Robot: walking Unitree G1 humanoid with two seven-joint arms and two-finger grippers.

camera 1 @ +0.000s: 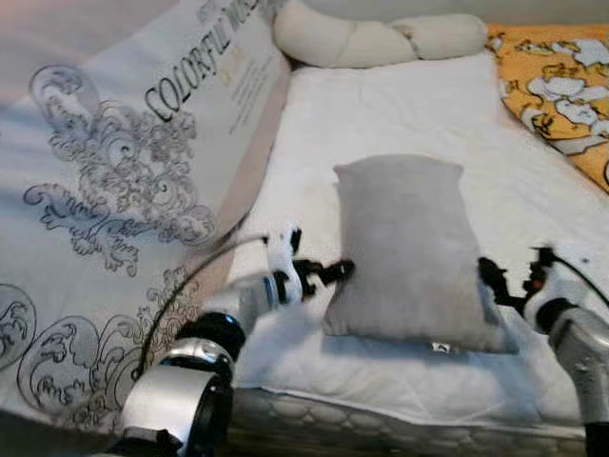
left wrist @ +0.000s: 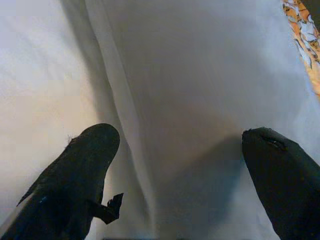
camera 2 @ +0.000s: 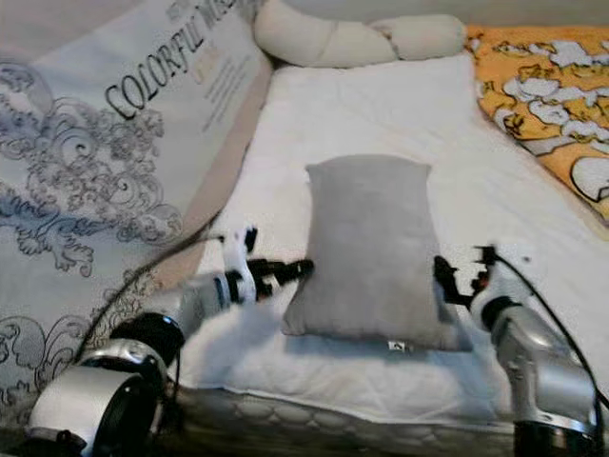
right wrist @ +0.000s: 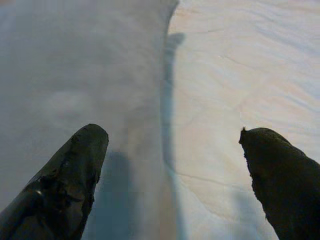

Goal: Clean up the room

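We see a bed whose white mattress pad spreads across most of the head views, its quilted edge running along the near side. Leaning against the bed on our left is a large white printed bag or cover bearing grey scroll ornament and the word "COLORFUL". At the far right corner lies an orange blanket patterned with white shapes, and along the head of the bed rests a long cream twisted bolster.

The grey pillow lies lengthwise on the mattress pad near its front edge, a small tag at its near hem. Our two arms flank it. The left gripper reaches in from the left, its black tips touching or just beside the pillow's left edge low down. In the left wrist view its fingers stand wide apart with the pillow's side between them, grasping nothing. The right gripper sits at the pillow's right edge. In the right wrist view its fingers are likewise spread wide, straddling the seam where pillow meets pad, holding nothing.
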